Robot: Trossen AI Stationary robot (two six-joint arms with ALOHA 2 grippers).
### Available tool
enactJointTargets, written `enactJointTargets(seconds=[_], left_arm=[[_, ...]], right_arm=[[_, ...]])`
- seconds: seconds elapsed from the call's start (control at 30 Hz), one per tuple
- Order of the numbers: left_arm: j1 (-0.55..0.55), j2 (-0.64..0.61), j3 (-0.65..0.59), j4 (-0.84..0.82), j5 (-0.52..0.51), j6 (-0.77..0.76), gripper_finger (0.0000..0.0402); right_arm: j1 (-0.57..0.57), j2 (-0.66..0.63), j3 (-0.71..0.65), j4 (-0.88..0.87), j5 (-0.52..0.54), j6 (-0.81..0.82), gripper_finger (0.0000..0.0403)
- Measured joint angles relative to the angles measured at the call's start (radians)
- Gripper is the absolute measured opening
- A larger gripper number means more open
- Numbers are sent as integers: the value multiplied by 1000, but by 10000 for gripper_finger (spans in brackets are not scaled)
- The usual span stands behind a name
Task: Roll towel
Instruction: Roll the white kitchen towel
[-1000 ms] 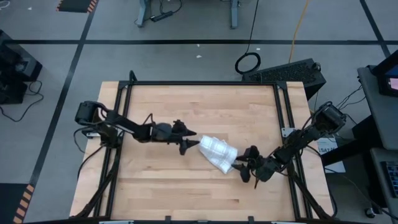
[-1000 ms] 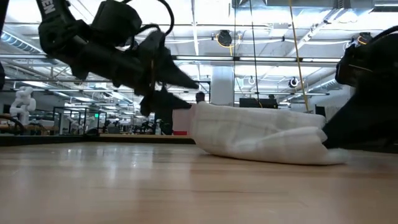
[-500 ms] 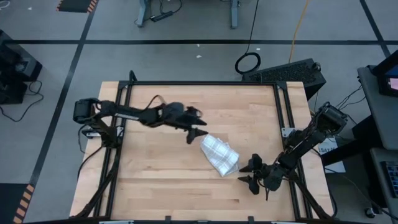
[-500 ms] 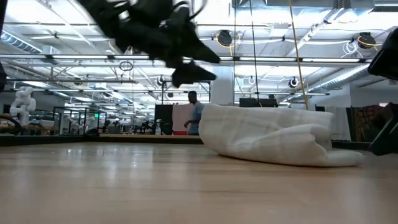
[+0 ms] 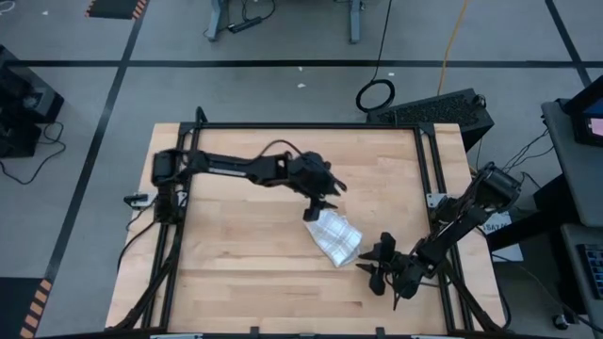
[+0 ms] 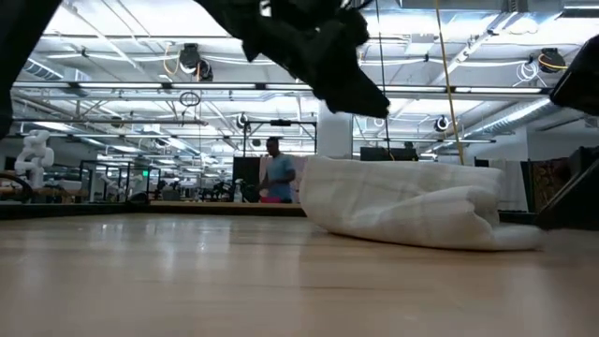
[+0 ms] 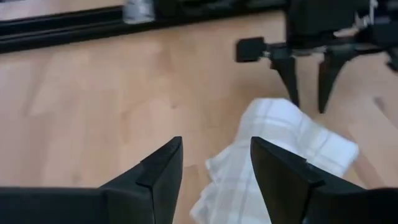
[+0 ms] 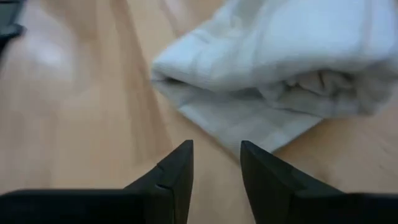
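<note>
The towel (image 5: 334, 235) lies on the wooden table (image 5: 236, 273) as a loose, bunched bundle, a little toward the right of the table's middle and nearer the front half; in the low view the towel (image 6: 412, 204) sits flat on the boards, a thick rounded fold on top and a thinner flap trailing out along the wood at one end; its faint plaid lines show across the white cloth.

The left gripper (image 5: 318, 200) hangs at the far end of the bundle, reached across from the left side of the table; its own camera shows the left gripper (image 7: 214, 163) with its two dark fingers parted and nothing between them, the towel (image 7: 273, 165) lying just past the tips; whether a tip brushes the cloth is hard to judge from above, though in the low view the dark arm sits above the bundle and apart from it.

The right gripper (image 5: 382, 270) sits just beside the bundle's near right corner, low over the wood; from its wrist, the right gripper (image 8: 216, 163) has its fingers a narrow gap apart and empty, the towel (image 8: 280, 68) lying ahead of them on the bare boards, apart from the tips.

Beyond the table a person (image 6: 273, 171) stands far off in the room.
</note>
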Motion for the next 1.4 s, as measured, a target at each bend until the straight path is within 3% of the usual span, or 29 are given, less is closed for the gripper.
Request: enactJointTargets(seconds=[0.33, 0.5, 0.9, 1.07, 1.23, 1.4], left_arm=[[8, 217, 143, -207, 60, 74, 191], [18, 235, 141, -318, 210, 88, 191], [-49, 225, 137, -400, 272, -19, 191], [-51, 123, 136, -446, 136, -143, 191], [-110, -53, 66, -451, -46, -313, 191], [-291, -190, -142, -230, -398, -644, 191]], right_arm=[[-40, 125, 18, 12, 41, 79, 123], [-50, 101, 16, -51, 59, 72, 123], [-151, 70, 13, -115, 60, -107, 123], [-152, -20, 11, -215, 37, -149, 123], [-149, -180, 12, -429, -16, -70, 123], [-147, -283, 9, -476, 33, -86, 123]])
